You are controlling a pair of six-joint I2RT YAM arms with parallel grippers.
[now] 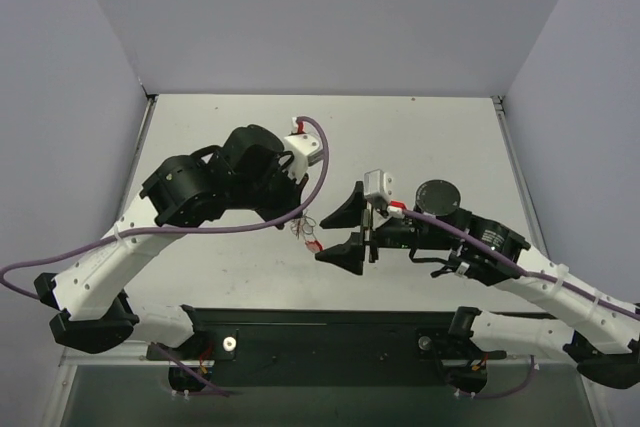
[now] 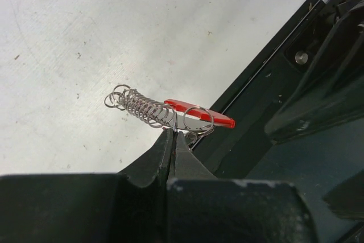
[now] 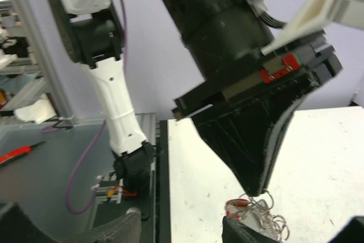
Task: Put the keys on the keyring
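The keyring (image 2: 200, 113), a red curved clip joined to a bunch of thin silver wire rings (image 2: 139, 106), hangs well above the white table. My left gripper (image 2: 173, 132) is shut on one of the wire rings and holds the bunch up. In the top view the bunch (image 1: 306, 233) hangs under the left gripper (image 1: 300, 219). My right gripper (image 1: 336, 234) is open, its jaws spread either side of the bunch's right end, with one fingertip (image 3: 244, 233) right next to the rings (image 3: 267, 217). I cannot make out the tiny red key tag as a separate piece.
The black base plate (image 1: 330, 332) runs along the table's near edge, and its rail (image 2: 256, 83) lies far below the clip. The left arm's white link (image 3: 116, 106) stands by the table edge. Pale walls close in the back and both sides.
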